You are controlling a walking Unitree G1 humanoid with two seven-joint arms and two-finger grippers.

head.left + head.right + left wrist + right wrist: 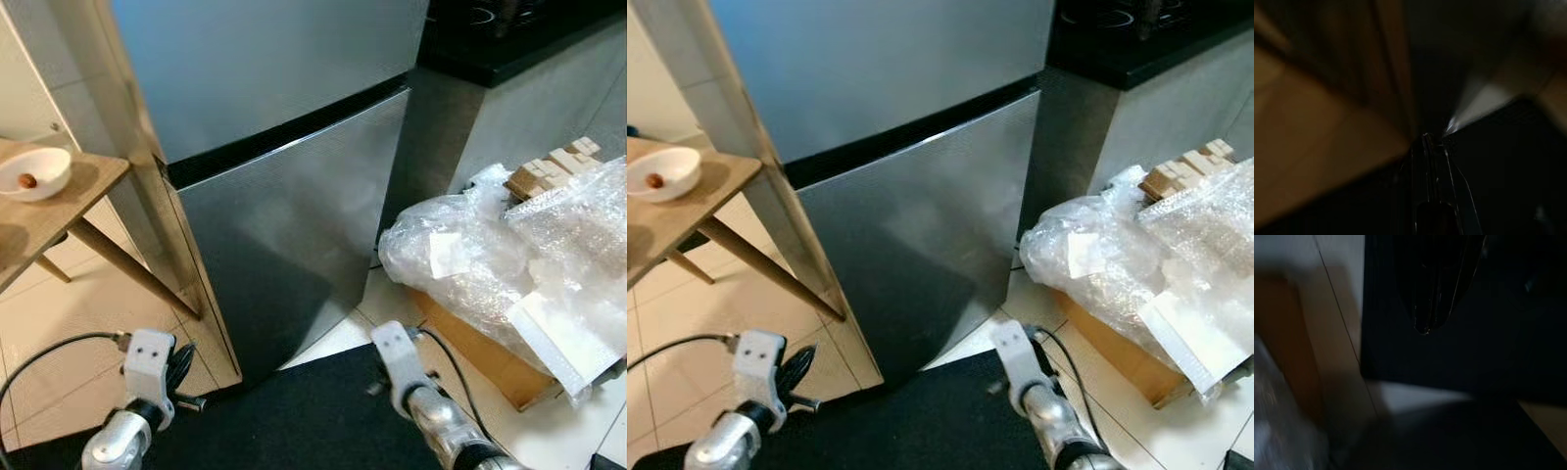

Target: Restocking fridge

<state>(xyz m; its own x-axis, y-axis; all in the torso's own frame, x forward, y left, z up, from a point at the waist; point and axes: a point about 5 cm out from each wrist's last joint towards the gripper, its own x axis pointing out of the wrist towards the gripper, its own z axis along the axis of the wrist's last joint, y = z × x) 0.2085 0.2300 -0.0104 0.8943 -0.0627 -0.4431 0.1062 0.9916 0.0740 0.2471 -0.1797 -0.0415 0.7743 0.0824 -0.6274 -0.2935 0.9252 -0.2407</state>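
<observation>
Closed steel fridge [294, 186] ahead, wooden table [59, 211] with white bowl [34, 173] left, bubble-wrap-heaped cardboard box [490, 362] right, left gripper [181, 367] and right gripper [1038, 357] low over black mat [294, 421], finger spread indiscernible.

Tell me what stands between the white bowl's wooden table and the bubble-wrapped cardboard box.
In the left eye view, the closed silver two-door fridge stands between the wooden table and the bubble-wrapped cardboard box, with a pale wooden panel against its left side.

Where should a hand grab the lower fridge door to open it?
Probably the top edge of the lower fridge door, in the dark recess between the two doors; no bar handle shows on the steel face. Which side is hinged cannot be told, so pick the end by testing. Both hands, left and right, hang low over the black mat.
</observation>
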